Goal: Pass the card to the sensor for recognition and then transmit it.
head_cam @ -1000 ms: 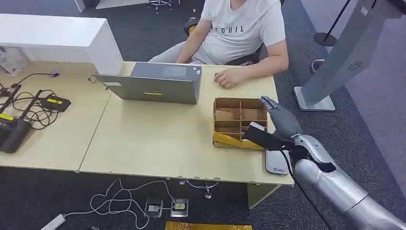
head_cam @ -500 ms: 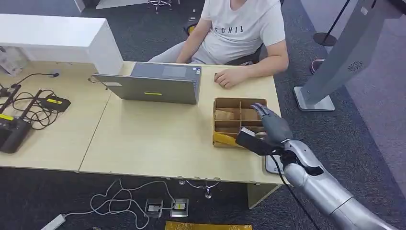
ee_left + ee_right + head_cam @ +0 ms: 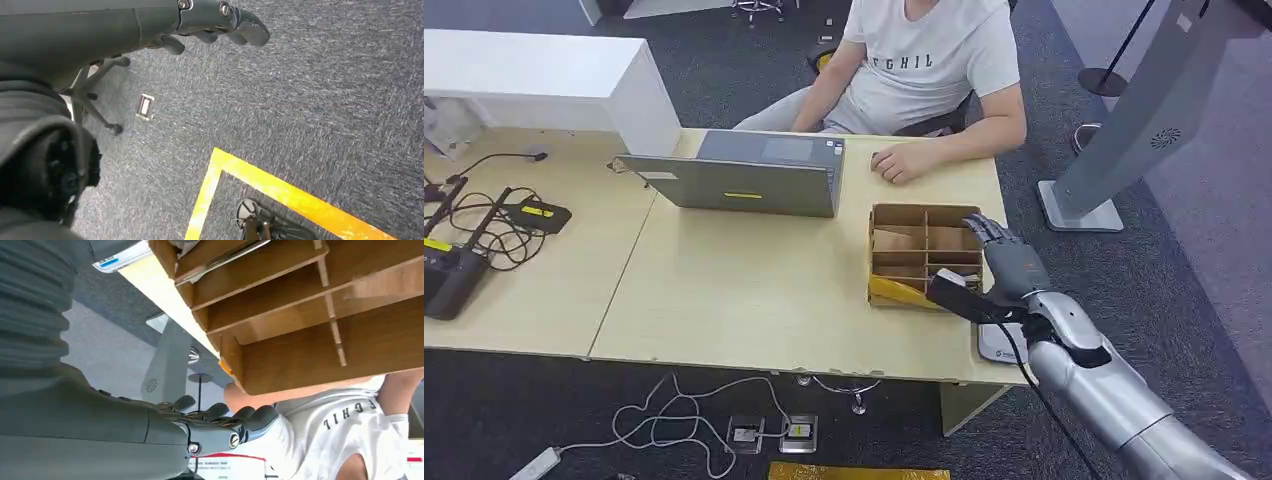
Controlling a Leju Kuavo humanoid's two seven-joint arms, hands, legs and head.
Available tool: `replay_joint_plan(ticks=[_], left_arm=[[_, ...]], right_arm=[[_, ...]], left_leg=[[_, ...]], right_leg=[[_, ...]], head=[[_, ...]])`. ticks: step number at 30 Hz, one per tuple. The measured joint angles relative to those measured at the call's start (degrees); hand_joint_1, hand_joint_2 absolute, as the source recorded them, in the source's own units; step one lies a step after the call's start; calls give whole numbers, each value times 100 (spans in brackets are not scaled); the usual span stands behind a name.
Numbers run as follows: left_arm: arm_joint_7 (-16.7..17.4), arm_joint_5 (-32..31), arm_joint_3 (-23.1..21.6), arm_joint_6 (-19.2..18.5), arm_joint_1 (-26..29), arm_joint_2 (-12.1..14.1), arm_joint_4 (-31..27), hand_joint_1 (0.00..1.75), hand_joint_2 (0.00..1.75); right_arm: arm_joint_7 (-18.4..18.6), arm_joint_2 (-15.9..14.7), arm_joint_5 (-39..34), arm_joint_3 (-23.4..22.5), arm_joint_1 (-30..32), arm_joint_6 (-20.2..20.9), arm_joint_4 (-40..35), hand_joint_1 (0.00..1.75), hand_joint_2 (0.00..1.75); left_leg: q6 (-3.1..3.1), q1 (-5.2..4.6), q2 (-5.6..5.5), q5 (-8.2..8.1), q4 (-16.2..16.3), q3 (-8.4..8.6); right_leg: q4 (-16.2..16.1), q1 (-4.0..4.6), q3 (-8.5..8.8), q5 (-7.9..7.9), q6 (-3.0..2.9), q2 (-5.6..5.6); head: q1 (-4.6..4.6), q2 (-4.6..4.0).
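A brown cardboard divider box (image 3: 921, 212) stands at the table's right end. My right hand (image 3: 1002, 268) hovers at the box's right near corner, fingers stretched over the compartments, black wrist camera jutting over the near row; nothing is plainly held. In the right wrist view the fingers (image 3: 235, 422) are spread and bare beside the box (image 3: 325, 355), and a flat card (image 3: 225, 257) lies in one compartment. The grey sensor pad (image 3: 999, 342) sits on the table edge under my right wrist, its labelled corner (image 3: 120, 257) visible. My left hand (image 3: 220, 20) hangs over the carpet, holding nothing.
A person sits across the table with a hand (image 3: 904, 160) resting near the box's far side. A grey laptop (image 3: 744, 180) stands left of the box. Routers and cables (image 3: 464, 250) crowd the far left. A grey kiosk stand (image 3: 1124, 140) rises on the floor to the right.
My right hand came down a little, with only a slight sideways shift. The person and table things stayed still.
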Motion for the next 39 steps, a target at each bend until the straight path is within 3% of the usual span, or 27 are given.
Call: replay_joint_plan(ticks=[13, 37, 38, 39], left_arm=[[-11, -42, 0, -72, -1, 13, -2, 0, 0], [-11, -42, 0, -66, -1, 13, -2, 0, 0], [-11, -33, 0, -66, -1, 13, 0, 0, 0], [-11, -24, 0, -66, -1, 13, 0, 0, 0]], right_arm=[[-179, 11, -22, -79, 116, -127, 138, 0, 175], [-422, 343, -50, -76, -14, -369, 693, 0, 175], [-424, 345, -46, -76, -24, -380, 708, 10, 175], [-426, 348, -37, -76, -34, -387, 717, 159, 175]], left_leg=[[0, 0, 1, 0, -1, -1], [0, 0, 0, 0, -1, -3], [0, 0, 0, 0, -1, -3], [0, 0, 0, 0, -1, -3]], right_leg=[[0, 0, 1, 0, 0, 1], [0, 0, 1, 0, 0, -1], [0, 0, 1, 0, 0, -2], [0, 0, 1, 0, 0, -2]], head=[[2, 0], [2, 0], [0, 0], [2, 0]])
